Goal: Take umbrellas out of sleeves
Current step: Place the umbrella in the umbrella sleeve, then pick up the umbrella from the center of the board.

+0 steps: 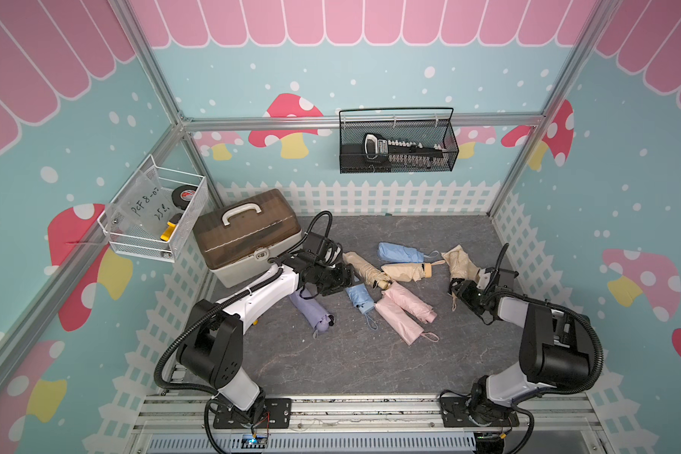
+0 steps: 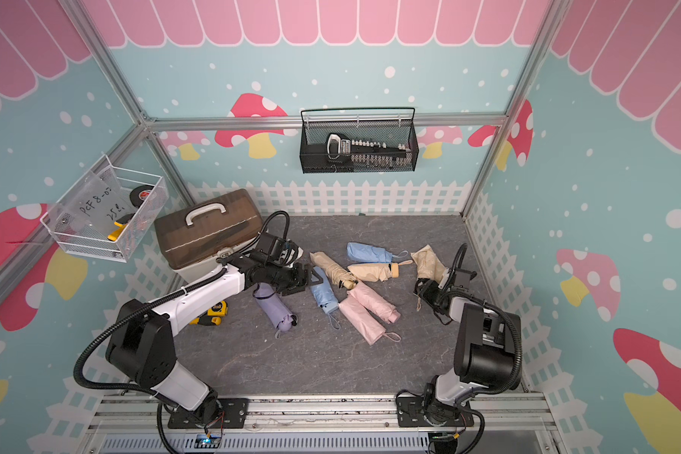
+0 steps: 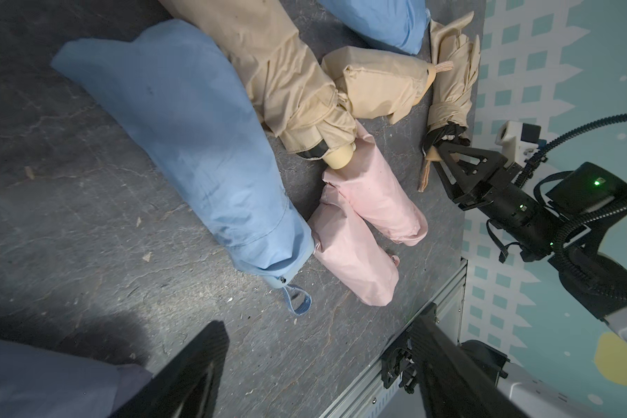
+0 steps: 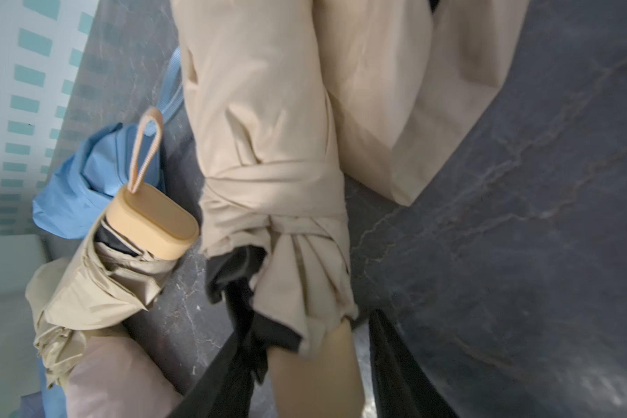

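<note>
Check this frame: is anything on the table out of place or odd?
Yes. A yellow tape measure and a yellow-and-black tool lie on the table beneath the left arm, apart from the umbrellas. They look like stray tools, with no part in unsleeving.

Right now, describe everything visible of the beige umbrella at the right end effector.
The beige umbrella is folded, its pleated fabric bound by a matching strap, black lining showing at the hem. It lies at the right side of the grey table. Its tan handle sits between the right end effector's fingers, a gap on one side.
</note>
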`<state>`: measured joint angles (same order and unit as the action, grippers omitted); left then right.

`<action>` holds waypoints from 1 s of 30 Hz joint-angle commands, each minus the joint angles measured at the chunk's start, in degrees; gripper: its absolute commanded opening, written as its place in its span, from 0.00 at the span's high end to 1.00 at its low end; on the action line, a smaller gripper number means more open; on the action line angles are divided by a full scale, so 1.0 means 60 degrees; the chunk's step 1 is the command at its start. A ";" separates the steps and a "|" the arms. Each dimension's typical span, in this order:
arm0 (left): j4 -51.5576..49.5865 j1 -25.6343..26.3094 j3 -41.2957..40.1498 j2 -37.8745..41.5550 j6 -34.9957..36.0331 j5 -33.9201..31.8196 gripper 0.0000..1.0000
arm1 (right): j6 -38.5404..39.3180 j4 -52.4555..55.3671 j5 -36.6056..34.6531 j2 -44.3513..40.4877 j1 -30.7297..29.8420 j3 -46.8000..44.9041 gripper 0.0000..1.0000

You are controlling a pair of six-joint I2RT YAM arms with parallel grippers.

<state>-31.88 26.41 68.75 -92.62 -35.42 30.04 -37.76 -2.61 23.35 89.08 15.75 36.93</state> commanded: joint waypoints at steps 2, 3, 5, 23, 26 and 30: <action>-0.0079 -0.0252 -0.0254 0.0432 0.0264 -0.0080 0.20 | 0.0555 0.1344 -0.0533 -0.0308 0.0027 0.0534 0.37; -0.0078 -0.0321 -0.0290 0.0494 0.0264 -0.0058 0.21 | 0.0710 0.1635 -0.0676 -0.0508 0.0035 0.0650 0.31; -0.0063 -0.0423 -0.0333 0.0588 0.0289 -0.0013 0.20 | 0.1091 0.2376 -0.0875 -0.0991 0.0019 0.0994 0.21; 0.0412 -0.1113 -0.0910 0.1319 0.0560 0.1288 0.01 | 0.6062 0.8001 -0.1578 -0.0153 -0.5195 0.4140 0.12; 0.0447 -0.1165 -0.1148 0.1554 0.0506 0.1293 0.01 | 0.6419 0.8053 -0.2265 0.0362 -0.5602 0.4301 0.12; 0.0579 -0.1267 -0.1554 0.1866 0.0370 0.1353 0.01 | 0.6547 0.7904 -0.2845 0.0912 -0.5935 0.4501 0.12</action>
<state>-29.65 19.42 60.90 -83.00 -33.45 37.12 -2.33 43.16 10.79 93.21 -18.83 62.02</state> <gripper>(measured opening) 0.989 0.884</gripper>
